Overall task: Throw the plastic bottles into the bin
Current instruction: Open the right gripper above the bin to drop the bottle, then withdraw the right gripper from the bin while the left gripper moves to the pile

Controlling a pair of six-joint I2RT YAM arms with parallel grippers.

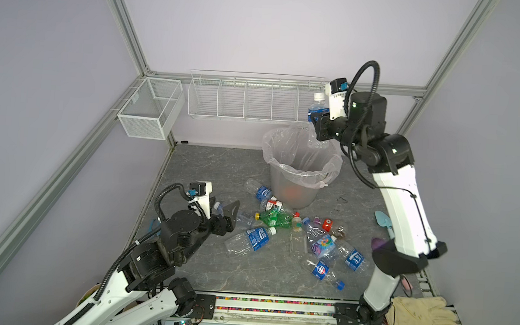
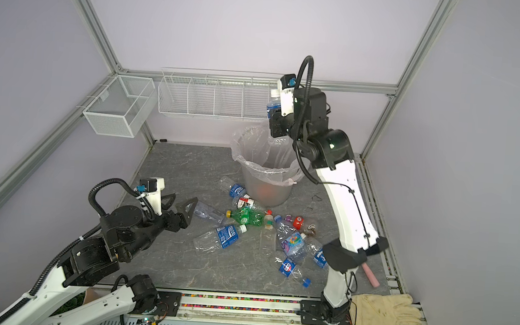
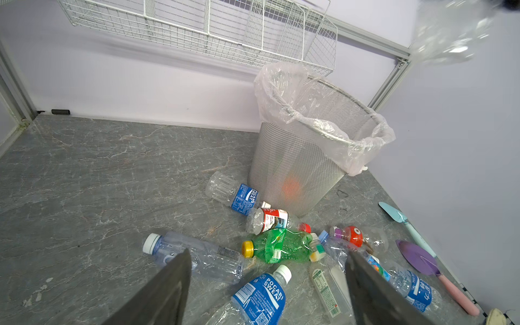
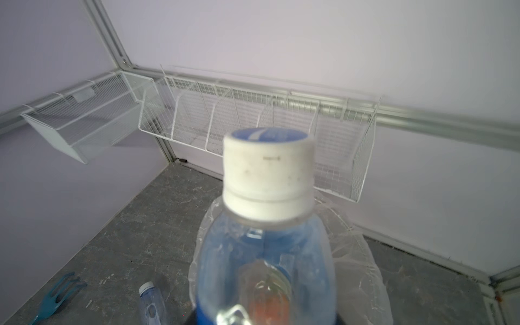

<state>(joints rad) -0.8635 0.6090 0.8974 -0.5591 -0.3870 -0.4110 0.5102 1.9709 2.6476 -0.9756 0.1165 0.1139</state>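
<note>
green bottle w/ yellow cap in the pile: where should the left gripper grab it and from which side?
Grip the green bottle across its crumpled mid-body, coming from above. It lies flat, yellow cap toward the left gripper, whose jaws stand open. The far end is crowded by a small orange-capped bottle, so closing across the width at the middle looks clearest; the dented walls should give purchase.

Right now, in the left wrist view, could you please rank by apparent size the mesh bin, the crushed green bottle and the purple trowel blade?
1. Mesh bin with clear liner, clearly largest.
2. Crushed green bottle with yellow cap.
3. Purple trowel blade, somewhat smaller.
</note>
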